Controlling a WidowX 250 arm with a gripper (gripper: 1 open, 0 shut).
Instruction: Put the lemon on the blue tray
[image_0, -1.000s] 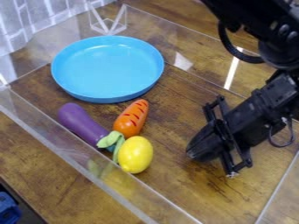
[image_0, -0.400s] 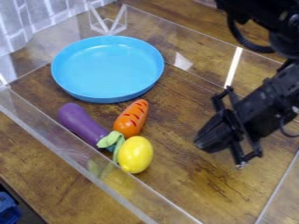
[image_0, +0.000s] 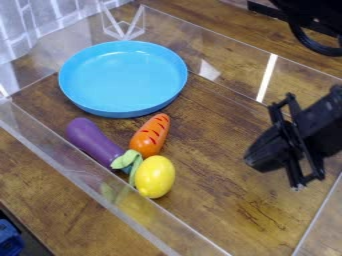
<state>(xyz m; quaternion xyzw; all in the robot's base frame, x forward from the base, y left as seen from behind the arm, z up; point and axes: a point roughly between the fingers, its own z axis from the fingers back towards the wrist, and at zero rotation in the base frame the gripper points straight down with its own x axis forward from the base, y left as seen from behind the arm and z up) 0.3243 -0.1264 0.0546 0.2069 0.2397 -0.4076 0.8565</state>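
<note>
The lemon (image_0: 154, 176) is a glossy yellow oval lying on the wooden surface near the front clear wall, touching the leafy end of an orange carrot (image_0: 150, 133). The blue tray (image_0: 123, 77), a round light-blue dish with a raised rim, sits at the back left with nothing in it. My gripper (image_0: 254, 161) hangs at the right, black and bulky, its tip pointing left toward the lemon but well apart from it. Its fingers look shut with nothing between them.
A purple eggplant (image_0: 95, 140) lies left of the carrot. Clear acrylic walls (image_0: 80, 160) enclose the wooden work area, with one running along the front just beside the lemon.
The gripper has drawn back to the right and slightly upward, away from the lemon. The toys and the tray have not moved.
</note>
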